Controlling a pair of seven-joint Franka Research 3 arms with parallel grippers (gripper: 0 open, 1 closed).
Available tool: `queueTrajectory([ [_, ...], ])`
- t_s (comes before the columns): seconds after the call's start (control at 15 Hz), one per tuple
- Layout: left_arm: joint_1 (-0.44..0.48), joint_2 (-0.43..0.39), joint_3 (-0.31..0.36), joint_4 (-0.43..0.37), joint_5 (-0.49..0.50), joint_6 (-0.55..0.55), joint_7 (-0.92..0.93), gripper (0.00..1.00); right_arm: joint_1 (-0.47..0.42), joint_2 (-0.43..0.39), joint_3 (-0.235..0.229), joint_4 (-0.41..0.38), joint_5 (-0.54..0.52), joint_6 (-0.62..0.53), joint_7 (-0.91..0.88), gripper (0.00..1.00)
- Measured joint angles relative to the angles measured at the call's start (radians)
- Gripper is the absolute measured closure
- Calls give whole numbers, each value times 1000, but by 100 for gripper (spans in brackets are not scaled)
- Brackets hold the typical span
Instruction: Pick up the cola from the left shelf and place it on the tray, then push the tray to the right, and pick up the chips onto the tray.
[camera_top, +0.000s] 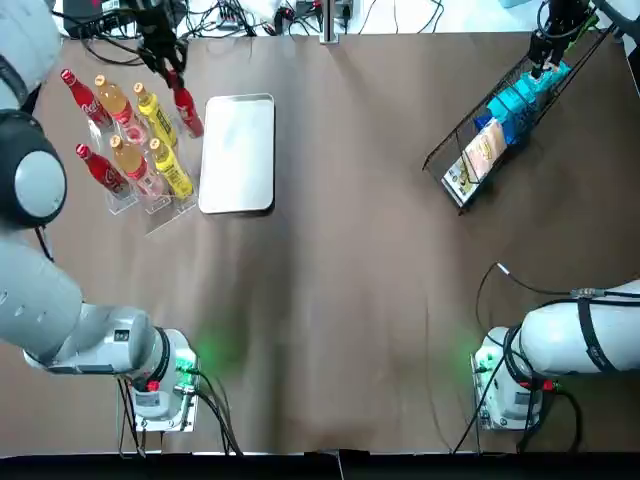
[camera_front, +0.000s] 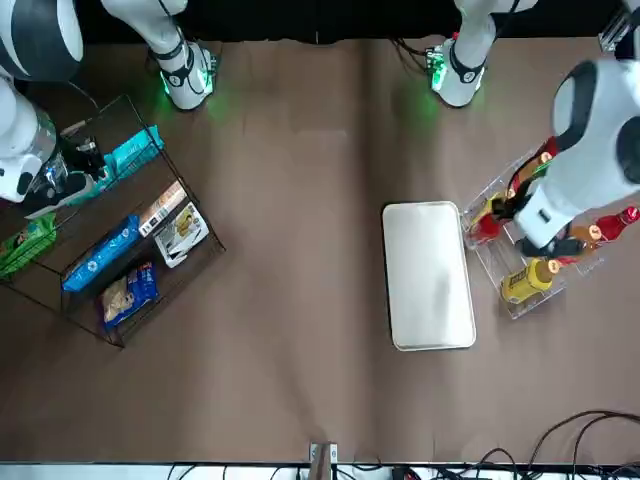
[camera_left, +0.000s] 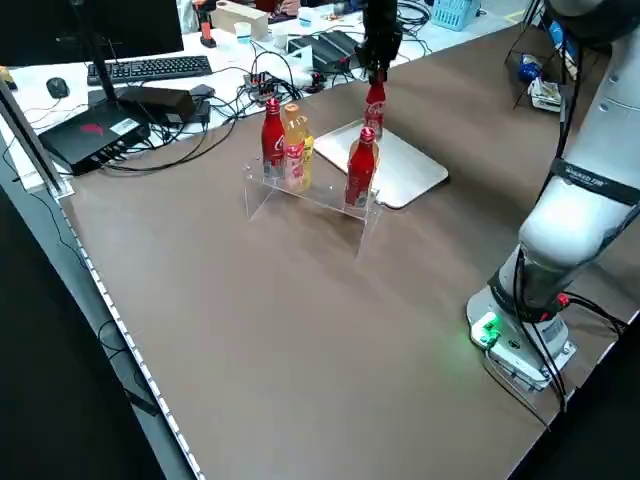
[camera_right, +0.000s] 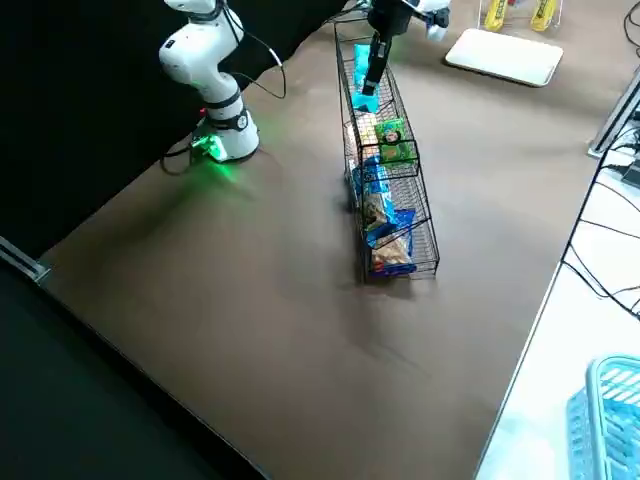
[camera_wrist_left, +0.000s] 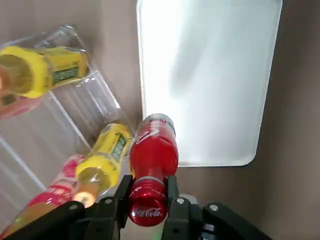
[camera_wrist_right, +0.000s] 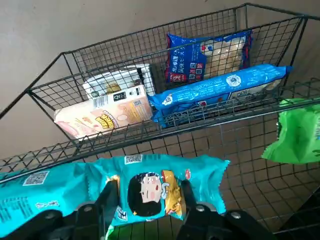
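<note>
My left gripper (camera_wrist_left: 148, 202) is shut on the neck of a red cola bottle (camera_wrist_left: 155, 145). It holds the bottle upright in the air, over the gap between the clear shelf (camera_top: 150, 205) and the silver tray (camera_top: 238, 155). From the left side, the cola (camera_left: 375, 100) hangs at the tray's far edge. Across the table, my right gripper (camera_wrist_right: 147, 205) is inside the wire rack (camera_top: 470, 150), open over a teal chips bag (camera_wrist_right: 160, 180) on the top tier.
Several cola, orange and yellow bottles (camera_top: 155, 115) remain on the shelf. The rack also holds blue bags (camera_wrist_right: 210, 55), a beige box (camera_wrist_right: 105, 112) and a green bag (camera_wrist_right: 295, 135). Cables lie along the far table edge. Both arm bases stand at the near edge.
</note>
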Motion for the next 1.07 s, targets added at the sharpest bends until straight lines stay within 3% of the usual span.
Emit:
queueTrajectory([
  [0.47,-53,188,-45,1,1,177,-166,68,0,2,-1,2,-13,2,-1,67],
  [0.6,-68,223,-45,2,16,207,-204,68,0,4,-1,2,-14,2,-1,68],
  [0.8,-82,260,-58,14,76,238,-284,68,-4,4,-5,4,-14,6,0,94],
  [0.87,-82,263,-61,14,77,243,-290,68,-5,4,-5,4,-14,6,0,95],
  [0.93,-82,264,-63,15,79,244,-294,67,-5,4,-5,4,-14,6,0,96],
  [1.07,-82,265,-63,17,79,245,-294,51,-5,4,-5,4,-14,6,0,99],
])
